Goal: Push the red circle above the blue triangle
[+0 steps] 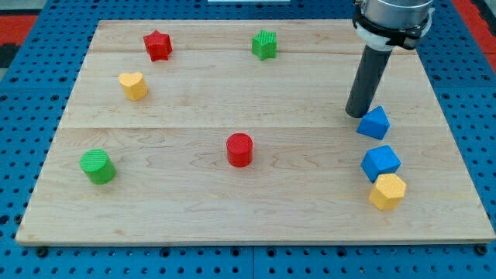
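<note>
The red circle point(239, 149) is a short red cylinder standing near the middle of the wooden board point(194, 194). The blue triangle point(374, 122) sits at the view's right, well to the right of the red circle and a little higher. My tip point(356, 115) rests on the board just left of the blue triangle, touching or nearly touching its upper left edge. The dark rod rises from there to the arm at the view's top right.
A blue cube point(380, 163) and a yellow hexagon point(387, 191) sit below the blue triangle. A red star point(157, 45) and a yellow heart point(133, 85) are at upper left, a green star point(264, 44) at top centre, a green cylinder point(98, 166) at left.
</note>
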Robot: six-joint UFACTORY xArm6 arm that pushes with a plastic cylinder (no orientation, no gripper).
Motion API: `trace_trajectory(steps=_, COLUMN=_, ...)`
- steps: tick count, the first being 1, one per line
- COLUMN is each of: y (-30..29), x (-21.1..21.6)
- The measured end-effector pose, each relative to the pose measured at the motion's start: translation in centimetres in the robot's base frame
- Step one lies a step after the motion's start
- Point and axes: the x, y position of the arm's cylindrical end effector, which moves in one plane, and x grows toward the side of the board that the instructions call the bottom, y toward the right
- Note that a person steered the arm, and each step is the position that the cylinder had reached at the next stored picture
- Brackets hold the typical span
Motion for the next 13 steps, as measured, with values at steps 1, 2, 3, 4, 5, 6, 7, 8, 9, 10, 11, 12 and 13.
trace_trajectory(steps=1, y=-1.2, x=-0.9)
trace_trajectory(steps=2, y=-7.2, x=-2.6)
trace_trajectory(steps=3, y=-19.0, x=-1.2)
trace_trajectory(steps=4, y=-22.6, x=6.1)
trace_trajectory(steps=5, y=-19.9, x=9.9)
trace_trajectory(steps=6, y=-16.3, x=6.2)
trace_trajectory(steps=7, y=-13.4, x=0.0)
trace_trajectory(steps=8, y=-8.0, x=-3.3)
trace_trajectory(steps=9, y=-1.0, x=-4.0)
trace_trajectory(steps=10, y=-1.1, x=-3.9)
trace_trajectory(steps=11, y=-4.6, x=-2.2)
trace_trajectory(steps=12, y=-4.0, x=-1.0)
trace_trajectory(steps=13, y=-1.3, x=-8.9)
